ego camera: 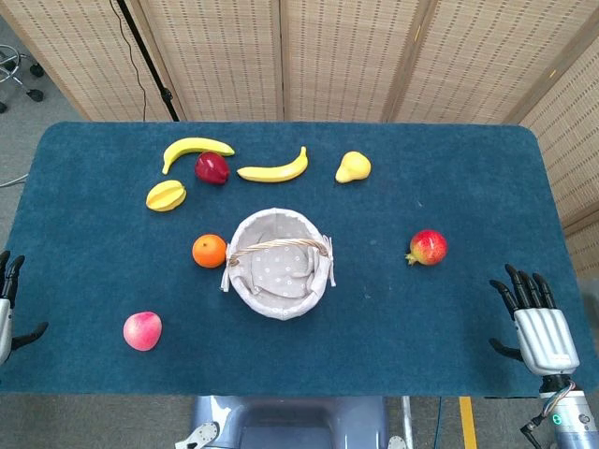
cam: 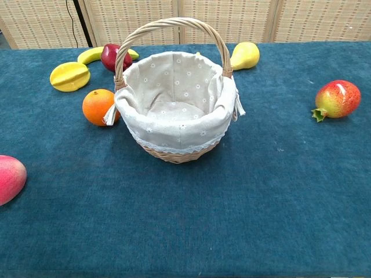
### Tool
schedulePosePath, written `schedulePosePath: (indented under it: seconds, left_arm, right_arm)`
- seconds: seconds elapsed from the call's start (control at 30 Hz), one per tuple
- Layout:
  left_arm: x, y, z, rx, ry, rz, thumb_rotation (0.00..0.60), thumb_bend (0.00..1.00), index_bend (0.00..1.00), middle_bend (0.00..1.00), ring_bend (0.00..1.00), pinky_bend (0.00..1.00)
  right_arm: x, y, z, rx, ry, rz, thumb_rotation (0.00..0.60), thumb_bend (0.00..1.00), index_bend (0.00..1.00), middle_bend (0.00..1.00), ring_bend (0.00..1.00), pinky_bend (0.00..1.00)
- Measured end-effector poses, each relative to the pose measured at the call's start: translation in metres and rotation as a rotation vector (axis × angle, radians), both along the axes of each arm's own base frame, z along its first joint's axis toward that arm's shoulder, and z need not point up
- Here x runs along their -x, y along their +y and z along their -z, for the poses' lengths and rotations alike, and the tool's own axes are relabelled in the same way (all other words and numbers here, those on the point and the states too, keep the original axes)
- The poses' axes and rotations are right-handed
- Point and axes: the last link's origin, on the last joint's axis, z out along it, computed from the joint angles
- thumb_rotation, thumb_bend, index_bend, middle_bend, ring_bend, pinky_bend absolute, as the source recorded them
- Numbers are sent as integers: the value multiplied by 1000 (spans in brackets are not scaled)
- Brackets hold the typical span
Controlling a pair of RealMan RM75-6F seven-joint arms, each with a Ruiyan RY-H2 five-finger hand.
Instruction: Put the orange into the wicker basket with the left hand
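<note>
The orange (ego camera: 210, 251) (cam: 98, 106) lies on the blue table just left of the wicker basket (ego camera: 279, 301) (cam: 174, 136), nearly touching its cloth lining. The basket is lined with pale dotted cloth, stands upright with its handle up, and holds nothing. My left hand (ego camera: 9, 304) shows only partly at the far left edge of the head view, fingers apart and holding nothing, well away from the orange. My right hand (ego camera: 533, 313) hovers over the front right of the table, fingers spread and empty. Neither hand appears in the chest view.
A pink peach (ego camera: 142, 330) (cam: 7, 178) lies front left. A starfruit (ego camera: 166, 195) (cam: 69, 76), dark red apple (ego camera: 211, 167) (cam: 110, 56), two bananas (ego camera: 197, 149) (ego camera: 274, 169) and a yellow pear (ego camera: 353, 167) (cam: 246, 55) sit behind the basket. A pomegranate (ego camera: 428, 247) (cam: 337, 99) lies right.
</note>
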Motion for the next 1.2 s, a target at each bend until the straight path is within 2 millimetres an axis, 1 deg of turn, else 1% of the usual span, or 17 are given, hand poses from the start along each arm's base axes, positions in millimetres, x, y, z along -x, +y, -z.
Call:
schedulePosePath:
  seconds: [0.43, 0.73, 0.93, 1.03, 1.2]
  left_arm:
    - [2, 3, 4, 24, -12, -3, 600, 0, 0, 0, 0, 0]
    - [-6, 8, 8, 58, -60, 36, 600, 0, 0, 0, 0, 0]
    - [-16, 23, 9, 71, -69, 72, 600, 0, 0, 0, 0, 0]
    - [-26, 35, 12, 92, -85, 106, 600, 0, 0, 0, 0, 0]
    - [-46, 58, 23, 143, -115, 173, 600, 0, 0, 0, 0, 0]
  right_arm:
    - [0, -2, -2, 2, -10, 7, 600, 0, 172, 0, 0, 0]
    - [1, 0, -4, 7, -17, 8, 600, 0, 173, 0, 0, 0]
    - [1, 1, -5, 7, -21, 8, 600, 0, 177, 0, 0, 0]
    - [0, 1, -5, 7, -20, 2, 600, 0, 178, 0, 0, 0]
    - [0, 2, -6, 9, -23, 4, 600, 0, 181, 0, 0, 0]
